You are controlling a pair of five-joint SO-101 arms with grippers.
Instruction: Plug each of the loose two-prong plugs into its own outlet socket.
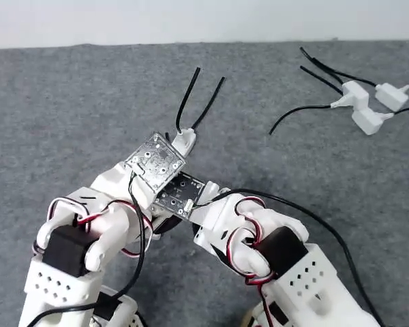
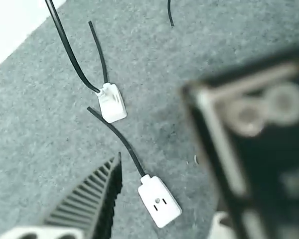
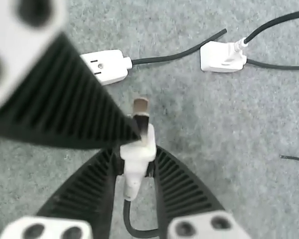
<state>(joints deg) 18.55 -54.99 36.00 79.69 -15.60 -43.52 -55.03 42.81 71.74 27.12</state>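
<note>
**Plug poised for insertion.** The right gripper [image 3: 137, 155] is clamped on the white plug [image 3: 142, 138], with the prongs pointing out past the jaws, above the carpet [image 1: 82, 102]. The socket [image 3: 107, 67] lies on the carpet near the prongs. It is apart from them and off their line, and its slots apparently face up. The left gripper [image 2: 120, 172] is open.

To seat the plug cleanly, square the prongs to the slots and centre them before pushing. The loose socket will probably slide, so the left gripper would do well to pin it.

Surface: grey carpet. Behind it is a pale wall [image 1: 191, 20]. Spare connectors [image 1: 356, 96] lie well apart.
</note>
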